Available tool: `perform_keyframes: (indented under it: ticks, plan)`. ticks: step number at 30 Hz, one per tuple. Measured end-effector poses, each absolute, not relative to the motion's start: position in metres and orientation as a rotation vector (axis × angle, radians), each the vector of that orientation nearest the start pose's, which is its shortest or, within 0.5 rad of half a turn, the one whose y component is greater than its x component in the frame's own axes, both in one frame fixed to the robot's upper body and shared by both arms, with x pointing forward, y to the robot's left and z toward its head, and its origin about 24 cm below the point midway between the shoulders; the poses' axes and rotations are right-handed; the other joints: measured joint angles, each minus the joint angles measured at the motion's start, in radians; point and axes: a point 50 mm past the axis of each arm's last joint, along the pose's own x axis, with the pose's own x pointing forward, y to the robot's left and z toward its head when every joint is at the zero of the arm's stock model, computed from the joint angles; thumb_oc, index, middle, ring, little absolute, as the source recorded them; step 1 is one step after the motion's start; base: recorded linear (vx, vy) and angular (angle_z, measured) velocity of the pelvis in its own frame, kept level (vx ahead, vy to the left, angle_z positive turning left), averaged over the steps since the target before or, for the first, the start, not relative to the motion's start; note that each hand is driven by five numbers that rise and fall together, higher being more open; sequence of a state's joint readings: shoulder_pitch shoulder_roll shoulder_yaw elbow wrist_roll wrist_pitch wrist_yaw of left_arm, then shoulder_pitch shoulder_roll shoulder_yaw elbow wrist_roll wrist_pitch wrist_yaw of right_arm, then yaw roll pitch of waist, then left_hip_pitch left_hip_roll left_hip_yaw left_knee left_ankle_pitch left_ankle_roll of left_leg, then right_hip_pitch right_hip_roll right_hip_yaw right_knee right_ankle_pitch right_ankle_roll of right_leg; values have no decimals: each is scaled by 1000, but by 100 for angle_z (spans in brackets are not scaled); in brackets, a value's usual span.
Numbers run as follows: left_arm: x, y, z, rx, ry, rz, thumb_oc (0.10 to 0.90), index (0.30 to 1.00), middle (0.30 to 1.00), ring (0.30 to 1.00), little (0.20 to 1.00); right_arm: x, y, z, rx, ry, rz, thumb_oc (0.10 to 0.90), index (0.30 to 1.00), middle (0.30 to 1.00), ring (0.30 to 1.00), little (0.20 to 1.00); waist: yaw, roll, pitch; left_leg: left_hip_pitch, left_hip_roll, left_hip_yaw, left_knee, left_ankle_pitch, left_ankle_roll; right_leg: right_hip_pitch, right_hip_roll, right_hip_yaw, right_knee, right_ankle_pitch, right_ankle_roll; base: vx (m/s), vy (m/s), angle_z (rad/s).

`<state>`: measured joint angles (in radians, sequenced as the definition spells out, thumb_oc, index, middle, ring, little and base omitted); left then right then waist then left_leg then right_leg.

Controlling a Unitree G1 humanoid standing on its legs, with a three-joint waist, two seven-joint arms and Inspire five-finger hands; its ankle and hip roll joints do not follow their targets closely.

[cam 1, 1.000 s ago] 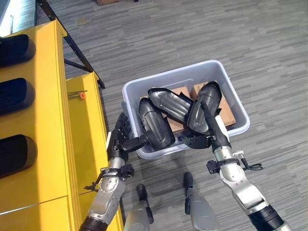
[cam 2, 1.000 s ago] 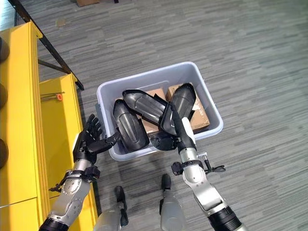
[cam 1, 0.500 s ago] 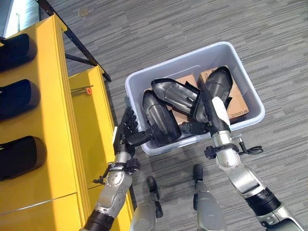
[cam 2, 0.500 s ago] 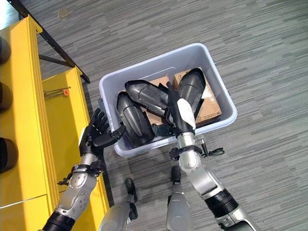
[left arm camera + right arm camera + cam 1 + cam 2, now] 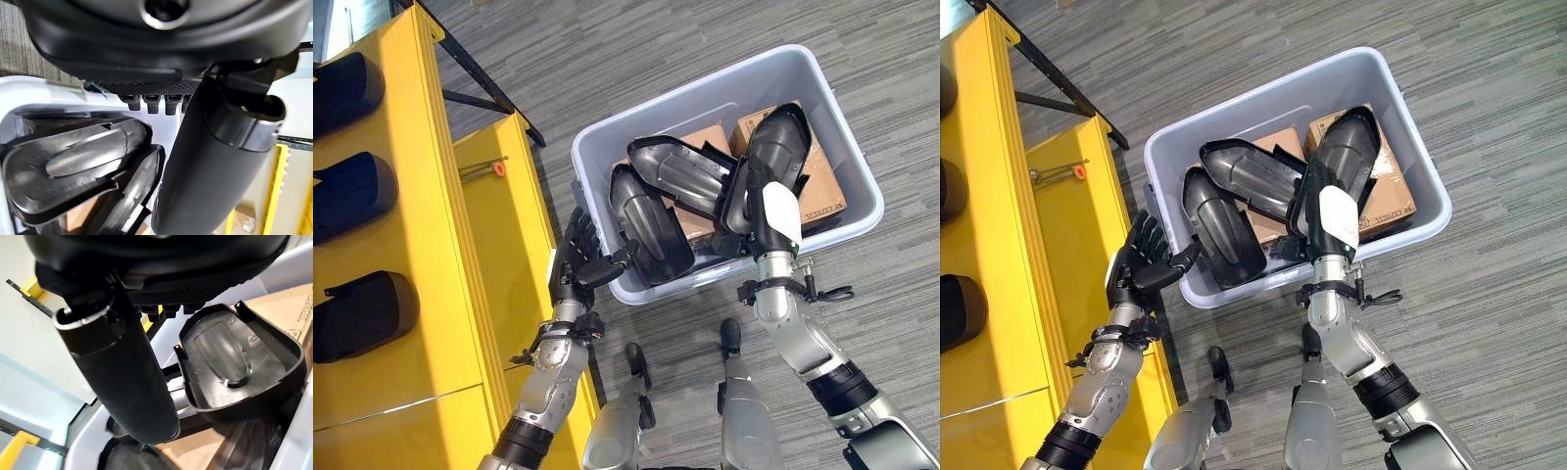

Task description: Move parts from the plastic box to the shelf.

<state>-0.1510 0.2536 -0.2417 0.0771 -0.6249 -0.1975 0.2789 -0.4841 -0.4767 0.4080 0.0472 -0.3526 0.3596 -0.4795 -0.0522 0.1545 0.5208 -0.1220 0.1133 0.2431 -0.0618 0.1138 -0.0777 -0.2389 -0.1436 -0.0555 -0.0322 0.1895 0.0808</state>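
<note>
A pale grey plastic box (image 5: 705, 86) on the floor holds three black shell-shaped parts. The left part (image 5: 651, 227) leans on the near wall, the middle part (image 5: 690, 176) lies hollow side up, and the right part (image 5: 781, 145) stands tilted. My left hand (image 5: 579, 262) hovers open outside the box's near left corner. Its thumb (image 5: 205, 161) points at the left part's edge; whether it touches, I cannot tell. My right hand (image 5: 775, 211) reaches over the near wall between the middle and right parts, open and holding nothing. The yellow shelf (image 5: 421, 196) stands on the left.
Three black parts (image 5: 352, 191) lie on the shelf. Its lower yellow step (image 5: 514, 225) carries a thin rod with an orange tip (image 5: 499, 168). Cardboard cartons (image 5: 818, 191) sit under the parts in the box. A black frame leg (image 5: 489, 100) crosses the floor behind.
The whole picture has shifted, so the camera has moved. My left hand keeps about the same place by the box; my right hand has moved lower. The right hand's white-covered side now faces up more.
</note>
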Motion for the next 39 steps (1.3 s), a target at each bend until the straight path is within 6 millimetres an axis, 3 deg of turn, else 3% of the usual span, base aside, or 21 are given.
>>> perform_keyframes:
  ticks: [18, 23, 25, 27, 39]
  plan:
    - [280, 150, 70, -382, -114, 41, 900, 1000, 1000, 1000, 1000, 331, -164, 145, -1006, -278, -377, 900, 1000, 1000, 1000, 1000, 3, 0, 0, -99, -18, 25, 0, 9, 15, -125, -17, 27, 23, 7, 10, -13, 3, -2]
    - [280, 149, 77, -391, -156, 36, 900, 1000, 1000, 1000, 1000, 333, -165, 148, -1011, -272, -404, 900, 1000, 1000, 1000, 1000, 7, 1, 0, -160, -32, 32, 4, 17, 25, -206, -28, 41, 54, 7, 12, -59, 4, -2]
    - [281, 150, 81, -395, -184, 36, 900, 1000, 1000, 1000, 1000, 335, -165, 151, -1017, -293, -439, 900, 1000, 1000, 1000, 1000, 16, 1, 0, -193, -39, 35, 15, 20, 29, -250, -35, 47, 83, 6, 15, -103, 25, -6]
    - [281, 149, 92, -408, -241, 25, 900, 1000, 1000, 1000, 1000, 340, -162, 166, -1017, -347, -475, 900, 1000, 1000, 1000, 1000, 31, 1, -1, -259, -49, 50, 42, 19, 34, -338, -45, 70, 129, 1, 15, -18, 38, -9]
    - [281, 146, 116, -442, -387, -6, 900, 1000, 1000, 1000, 1000, 350, -155, 198, -1095, -500, -552, 900, 1000, 1000, 1000, 1000, 59, 2, -2, -462, -47, 43, 190, -6, 44, -545, -60, 91, 279, -30, 1, -46, 0, 4]
